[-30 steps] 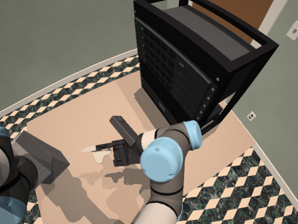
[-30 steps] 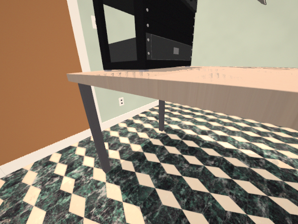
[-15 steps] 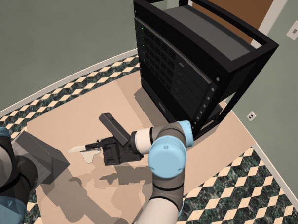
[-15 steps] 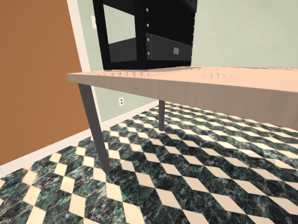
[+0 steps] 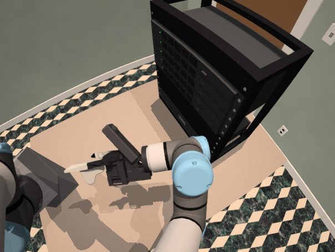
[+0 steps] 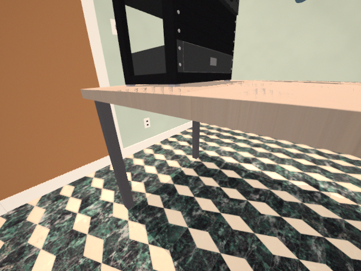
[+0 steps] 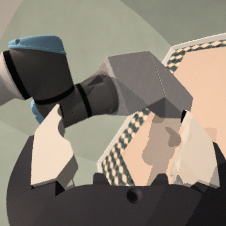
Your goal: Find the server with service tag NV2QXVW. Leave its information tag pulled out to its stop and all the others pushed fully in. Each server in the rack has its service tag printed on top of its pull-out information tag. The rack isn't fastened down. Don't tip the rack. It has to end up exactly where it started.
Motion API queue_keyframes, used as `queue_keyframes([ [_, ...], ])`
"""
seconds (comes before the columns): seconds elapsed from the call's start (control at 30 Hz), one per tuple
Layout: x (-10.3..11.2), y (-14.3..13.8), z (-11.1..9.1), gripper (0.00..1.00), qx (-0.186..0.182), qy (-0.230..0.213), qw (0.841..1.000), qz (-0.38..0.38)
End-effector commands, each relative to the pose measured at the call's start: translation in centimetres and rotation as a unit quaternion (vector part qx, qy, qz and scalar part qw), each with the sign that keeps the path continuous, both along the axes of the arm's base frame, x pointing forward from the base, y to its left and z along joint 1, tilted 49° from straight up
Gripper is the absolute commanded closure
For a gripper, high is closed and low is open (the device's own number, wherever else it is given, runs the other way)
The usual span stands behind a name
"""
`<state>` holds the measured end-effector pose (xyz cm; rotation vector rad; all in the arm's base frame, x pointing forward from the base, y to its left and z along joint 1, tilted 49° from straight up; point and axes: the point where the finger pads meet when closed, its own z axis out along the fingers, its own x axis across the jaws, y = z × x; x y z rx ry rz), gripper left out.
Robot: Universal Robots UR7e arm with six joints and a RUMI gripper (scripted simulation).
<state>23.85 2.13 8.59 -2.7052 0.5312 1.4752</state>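
Tall black box-framed rack (image 5: 287,63) (image 6: 171,59), silver round screws down its posts, upright at one corner of the smooth peach-tan tabletop (image 5: 111,111) (image 6: 269,92) (image 7: 205,85). Black gripper with pale, angular fingers (image 5: 83,170): spread wide, grasping nothing, well apart from rack. Faceted, brushed-grey block (image 5: 45,172) (image 7: 142,77) near fingers' side. Tag lettering unreadable.

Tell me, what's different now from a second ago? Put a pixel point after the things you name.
The arm has carried its fingers (image 5: 76,167) leftward in the top view, toward the grey angular block (image 5: 52,177) (image 7: 145,75). No sign of anything being taken hold of or let go; the fingers are open. The black rack (image 5: 288,62) (image 6: 171,45) and the block stayed put.
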Motion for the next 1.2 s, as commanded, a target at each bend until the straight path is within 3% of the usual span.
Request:
queue_keyframes([
  [0.0,-1.4,1.7,1.5,0.0,0.042,0.041,0.998,-0.01],
  [0.27,-2.6,3.4,3.4,0.0,0.085,0.082,0.993,-0.022],
  [1.17,-4.1,6.9,8.5,0.0,0.177,0.175,0.967,-0.059],
])
